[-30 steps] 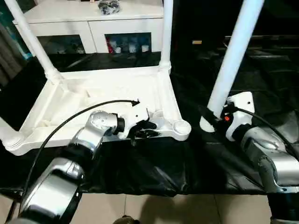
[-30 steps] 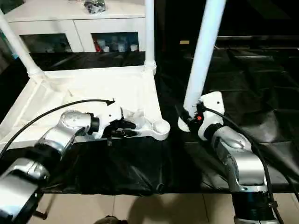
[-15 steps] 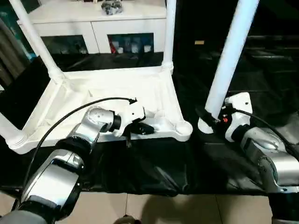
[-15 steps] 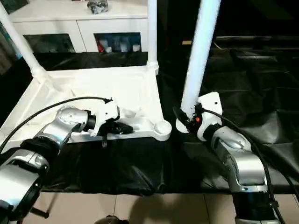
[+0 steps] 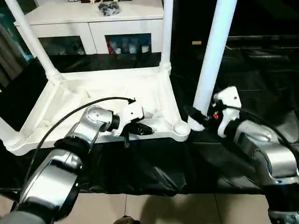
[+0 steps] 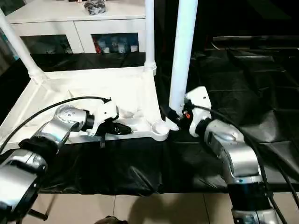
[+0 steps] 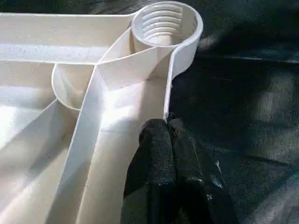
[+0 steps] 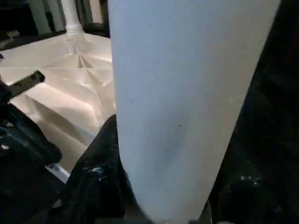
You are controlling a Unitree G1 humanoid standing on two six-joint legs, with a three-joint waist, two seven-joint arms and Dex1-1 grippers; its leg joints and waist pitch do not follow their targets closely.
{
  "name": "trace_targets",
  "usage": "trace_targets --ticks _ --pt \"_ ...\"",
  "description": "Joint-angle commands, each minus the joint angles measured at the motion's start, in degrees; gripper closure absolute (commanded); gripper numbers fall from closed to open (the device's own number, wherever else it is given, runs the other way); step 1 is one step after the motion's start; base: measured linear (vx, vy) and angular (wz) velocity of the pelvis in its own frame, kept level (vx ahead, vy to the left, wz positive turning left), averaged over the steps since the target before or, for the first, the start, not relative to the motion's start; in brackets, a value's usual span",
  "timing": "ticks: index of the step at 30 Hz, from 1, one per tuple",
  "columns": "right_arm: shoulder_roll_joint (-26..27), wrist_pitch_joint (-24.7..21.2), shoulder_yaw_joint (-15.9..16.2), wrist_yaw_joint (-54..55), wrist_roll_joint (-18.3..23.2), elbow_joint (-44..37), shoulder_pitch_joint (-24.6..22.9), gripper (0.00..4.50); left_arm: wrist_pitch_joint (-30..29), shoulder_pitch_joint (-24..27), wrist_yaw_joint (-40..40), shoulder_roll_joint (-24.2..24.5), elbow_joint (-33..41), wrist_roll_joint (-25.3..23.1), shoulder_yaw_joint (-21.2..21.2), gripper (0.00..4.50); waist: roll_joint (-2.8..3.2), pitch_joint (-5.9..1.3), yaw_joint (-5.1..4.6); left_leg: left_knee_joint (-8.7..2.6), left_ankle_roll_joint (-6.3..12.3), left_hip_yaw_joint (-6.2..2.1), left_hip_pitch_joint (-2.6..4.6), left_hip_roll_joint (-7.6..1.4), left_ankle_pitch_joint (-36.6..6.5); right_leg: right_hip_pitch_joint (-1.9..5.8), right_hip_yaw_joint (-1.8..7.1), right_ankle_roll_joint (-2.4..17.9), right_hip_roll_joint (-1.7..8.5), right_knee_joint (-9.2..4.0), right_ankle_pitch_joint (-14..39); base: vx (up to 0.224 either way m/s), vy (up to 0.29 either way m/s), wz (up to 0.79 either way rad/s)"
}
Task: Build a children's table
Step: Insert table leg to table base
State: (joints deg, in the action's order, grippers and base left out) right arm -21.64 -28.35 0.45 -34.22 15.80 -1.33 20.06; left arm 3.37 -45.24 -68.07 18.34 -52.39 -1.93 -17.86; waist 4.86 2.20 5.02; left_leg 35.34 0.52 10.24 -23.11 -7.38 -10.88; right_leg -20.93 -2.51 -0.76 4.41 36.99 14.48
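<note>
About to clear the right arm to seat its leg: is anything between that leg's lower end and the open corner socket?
Nothing visible. The leg held by the right gripper stands just beside the open corner socket, with bare black cloth between. The left gripper pinches the tabletop rim, short of the socket.

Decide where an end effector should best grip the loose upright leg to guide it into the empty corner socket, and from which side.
Grip the leg low, just above its flared end, from the side away from the socket: the tube is tall and upright, so a low hold probably steadies it, as the right end effector does.
</note>
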Motion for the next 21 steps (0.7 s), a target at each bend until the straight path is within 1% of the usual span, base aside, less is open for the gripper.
trace_targets --ticks 1,2,3,4,5,6,8,9,10,11,12,13,14,15,16,17,18,20,21 --pt "-0.5 0.7 -0.2 -0.8 0.8 0.8 1.1 2.60 -0.9 2.7 -2.1 0.2 1.0 -1.1 -2.1 4.50 -0.77 -3.19 0.07 -4.93 1.94 -2.80 1.75 -6.33 -11.4 1.63 2.89 17.3 6.18 -4.33 -3.0 0.000 0.000 0.00" --pt "-0.6 0.8 -0.2 -0.9 0.9 0.9 1.2 2.60 -0.6 3.1 -2.3 0.1 2.0 -0.8 -1.9 4.50 -0.76 -3.25 0.17 -4.90 1.99 -2.80 1.69 -6.35 -11.2 1.72 2.91 17.3 6.28 -4.31 -3.2 0.000 0.000 0.00" --pt "-0.6 1.1 -0.2 -1.1 0.7 1.4 1.4 2.60 2.9 3.2 -1.6 -0.4 2.3 -0.5 -1.4 4.17 -0.44 -3.25 0.22 -4.88 1.97 -2.79 1.68 -6.26 -11.1 1.63 2.84 17.2 6.15 -4.28 -3.5 0.000 0.000 0.00" --pt "-0.6 1.2 -0.2 -1.1 0.6 1.6 1.4 2.60 4.1 2.8 -0.8 -0.7 1.5 -0.4 -0.9 4.08 -0.49 -3.23 0.22 -4.93 1.98 -2.85 1.69 -6.32 -11.3 1.59 2.85 17.1 6.14 -4.43 -3.3 0.000 0.000 0.00" --pt "-0.5 1.2 -0.2 -1.2 0.5 1.7 1.5 2.60 4.3 2.7 -0.2 -0.9 1.6 -0.4 -0.5 4.08 -0.53 -3.29 0.28 -5.00 1.58 -2.77 1.89 -6.37 -11.9 1.53 2.84 17.1 6.04 -4.37 -3.6 0.000 0.000 0.00" --pt "-0.5 1.2 -0.2 -1.2 0.5 1.7 1.5 2.60 4.2 2.7 -0.3 -0.9 1.6 -0.3 -0.5 4.08 -0.53 -3.27 0.35 -5.01 1.50 -2.72 1.94 -6.37 -12.0 1.46 2.83 17.1 5.98 -4.37 -3.7 0.000 0.000 0.00" --pt "-0.3 1.2 -0.2 -1.2 0.5 1.4 1.3 2.60 4.0 2.6 -0.3 -0.8 2.1 -0.2 -0.2 3.73 -0.19 -3.18 0.42 -5.27 0.67 -2.82 1.91 -6.39 -13.3 1.47 2.83 16.8 5.97 -4.39 -3.4 0.000 0.000 0.00" --pt "-0.2 1.2 -0.2 -1.3 0.6 1.1 1.1 2.60 5.1 2.6 0.1 -0.7 2.1 -0.5 -0.1 3.73 -0.13 -3.19 0.44 -5.24 0.50 -2.86 1.91 -6.36 -13.5 1.49 2.84 16.7 6.03 -4.38 -3.3 0.000 0.000 0.00" --pt "-0.2 1.2 -0.2 -1.3 0.6 1.1 1.1 2.60 5.1 2.6 0.1 -0.7 2.1 -0.5 -0.1 3.65 -0.21 -3.17 0.39 -5.28 0.36 -2.85 1.90 -6.36 -13.7 1.54 2.87 16.7 6.06 -4.41 -3.2 0.000 0.000 0.00" --pt "-0.1 1.3 -0.4 -1.3 0.8 0.7 0.7 2.60 5.6 2.2 -0.9 -0.6 1.7 -0.4 -0.1 3.63 -0.12 -3.13 0.39 -5.26 0.29 -2.87 1.78 -6.32 -13.4 1.58 2.91 16.7 6.13 -4.39 -3.5 0.000 0.000 0.00" --pt "-0.1 1.3 -0.5 -1.3 0.8 0.6 0.5 2.60 5.2 1.9 -1.7 -0.6 1.4 -0.3 0.0 3.60 -0.18 -3.13 0.35 -5.25 0.31 -2.81 1.81 -6.28 -13.4 1.58 2.91 16.7 6.12 -4.46 -3.5 0.000 0.000 0.00" --pt "-0.1 1.4 -0.5 -1.3 0.8 0.6 0.4 2.60 5.2 1.9 -2.0 -0.6 1.2 -0.2 0.0 3.52 -0.07 -3.16 0.33 -5.20 0.38 -2.82 1.75 -6.26 -13.1 1.63 2.89 16.8 6.15 -4.39 -3.6 0.000 0.000 0.00" --pt "-0.1 1.5 -0.5 -1.2 0.8 0.6 0.1 2.60 6.1 1.3 -2.1 -0.6 0.1 -0.7 0.0 3.35 -0.14 -3.13 0.31 -5.21 0.49 -2.79 1.76 -6.26 -13.0 1.58 2.88 16.7 6.12 -4.43 -3.5 0.000 0.000 0.00" --pt "-0.1 1.5 -0.5 -1.2 0.8 0.5 -0.1 2.60 7.3 0.9 -1.6 -0.6 -1.0 -1.4 -0.2 3.26 -0.05 -3.17 0.27 -5.14 0.59 -2.79 1.77 -6.23 -12.8 1.62 2.91 16.8 6.11 -4.43 -3.7 0.000 0.000 0.00" --pt "-0.1 1.4 -0.6 -1.1 0.7 0.4 -0.2 2.60 8.0 0.5 -1.1 -0.5 -1.7 -1.9 -0.3 3.21 0.31 -3.19 0.28 -5.11 0.61 -2.83 1.77 -6.22 -12.6 1.58 2.89 16.7 6.09 -4.43 -4.0 0.000 0.000 0.00" --pt "-0.1 1.4 -0.6 -1.1 0.7 0.3 -0.3 2.60 8.6 0.2 -0.6 -0.4 -2.4 -2.4 -0.5 3.16 0.04 -3.16 0.20 -5.18 0.70 -2.81 1.82 -6.26 -12.9 1.63 2.88 16.7 6.03 -4.45 -4.2 0.000 0.000 0.00" --pt "-0.1 1.3 -0.6 -1.0 0.7 0.2 -0.4 2.60 9.7 0.0 0.5 -0.4 -3.0 -3.0 -0.6 3.08 0.28 -3.13 0.15 -5.12 0.72 -2.83 1.77 -6.20 -12.9 1.60 2.88 16.7 6.01 -4.44 -4.1 0.000 0.000 0.00" --pt "-0.1 1.1 -0.6 -0.9 0.9 -0.3 -0.7 2.60 10.7 -0.6 1.9 -0.7 -4.6 -3.3 -0.3 3.02 0.21 -3.09 0.04 -5.12 0.79 -2.86 1.71 -6.23 -13.0 1.78 2.95 16.6 6.11 -4.49 -4.0 0.000 0.000 0.00" --pt "-0.2 0.7 -0.8 -1.0 1.0 -1.0 -1.1 2.60 11.2 -1.2 2.7 -0.8 -5.9 -3.3 0.3 3.02 0.55 -3.18 0.08 -4.95 1.26 -2.84 1.64 -6.18 -11.7 1.80 2.90 16.7 6.09 -4.39 -5.2 0.000 0.000 0.00"
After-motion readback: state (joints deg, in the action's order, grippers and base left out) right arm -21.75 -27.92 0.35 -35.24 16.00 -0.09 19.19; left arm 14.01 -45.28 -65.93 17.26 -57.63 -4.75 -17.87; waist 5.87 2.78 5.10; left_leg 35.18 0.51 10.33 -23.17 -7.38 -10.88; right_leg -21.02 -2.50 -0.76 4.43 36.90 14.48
